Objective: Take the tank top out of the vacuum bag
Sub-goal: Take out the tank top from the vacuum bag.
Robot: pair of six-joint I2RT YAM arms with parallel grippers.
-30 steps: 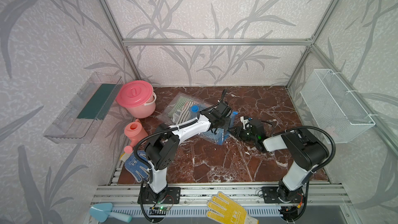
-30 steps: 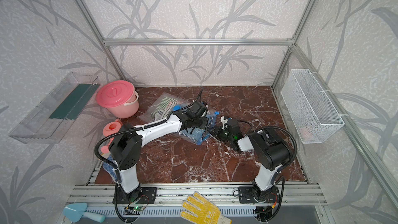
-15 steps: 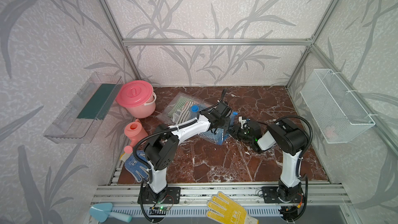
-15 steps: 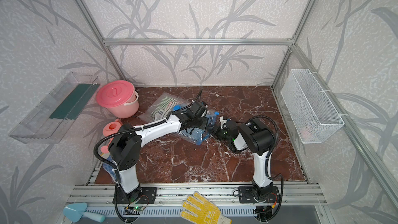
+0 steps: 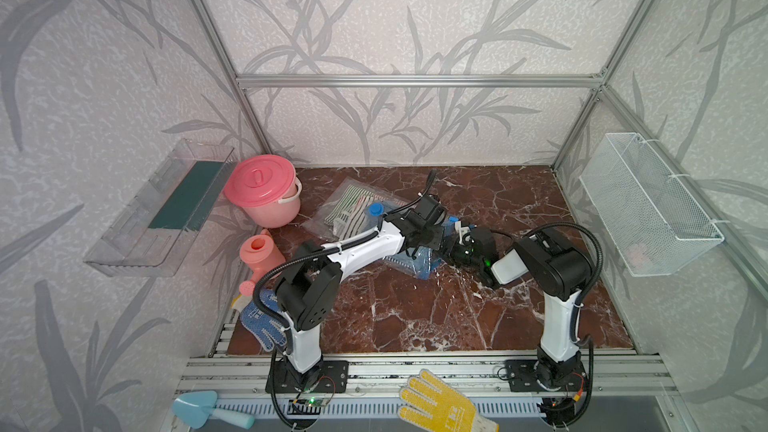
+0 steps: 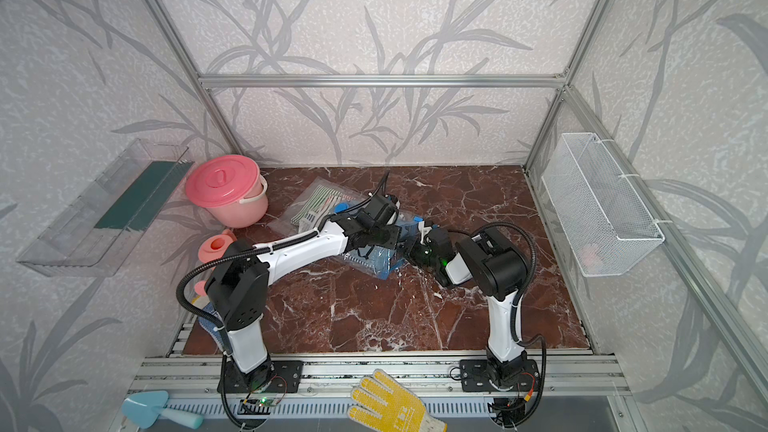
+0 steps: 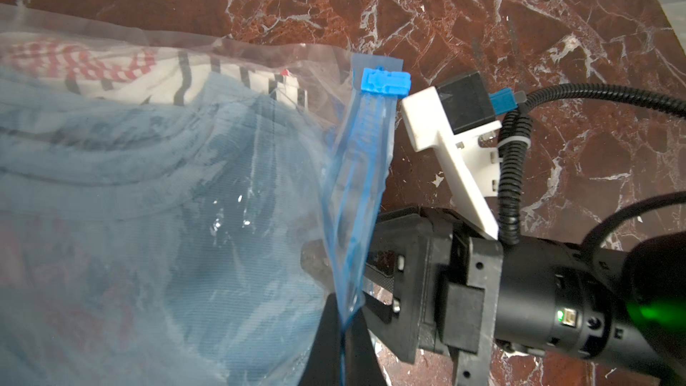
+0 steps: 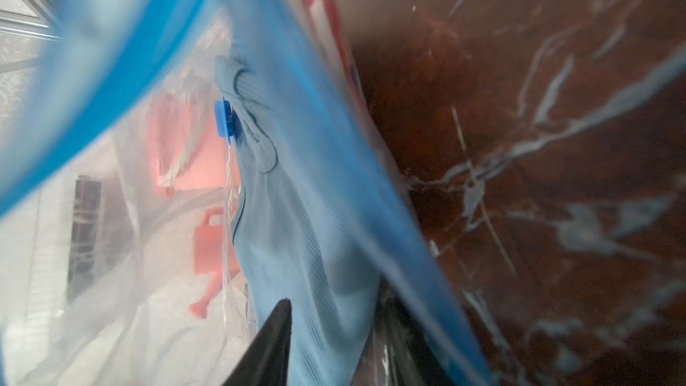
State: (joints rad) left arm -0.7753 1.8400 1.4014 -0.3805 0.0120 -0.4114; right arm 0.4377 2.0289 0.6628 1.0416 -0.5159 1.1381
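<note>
The clear vacuum bag (image 5: 332,222) lies mid-table in both top views, its round blue valve cap (image 5: 376,209) facing up. A striped garment (image 5: 347,207) shows through the plastic. My left gripper (image 7: 339,324) is shut on the blue zip strip (image 7: 356,198) and holds the bag's mouth up, close to the blue slider clip (image 7: 386,83). My right gripper (image 8: 334,302) reaches into the mouth, its fingers closing on a fold of the light blue tank top (image 8: 297,235). The two grippers meet at the bag's right end, left gripper (image 5: 434,241) beside right gripper (image 5: 449,245).
A pink lidded bucket (image 5: 259,189) and a pink watering can (image 5: 259,249) stand to the left of the bag. A blue glove (image 5: 262,322) lies at the front left. A wire basket (image 5: 648,209) hangs on the right wall, a clear shelf (image 5: 162,205) on the left.
My right arm's elbow has risen and swung in toward the middle while its gripper stayed in the bag's mouth. The left arm and the bag have hardly moved.
</note>
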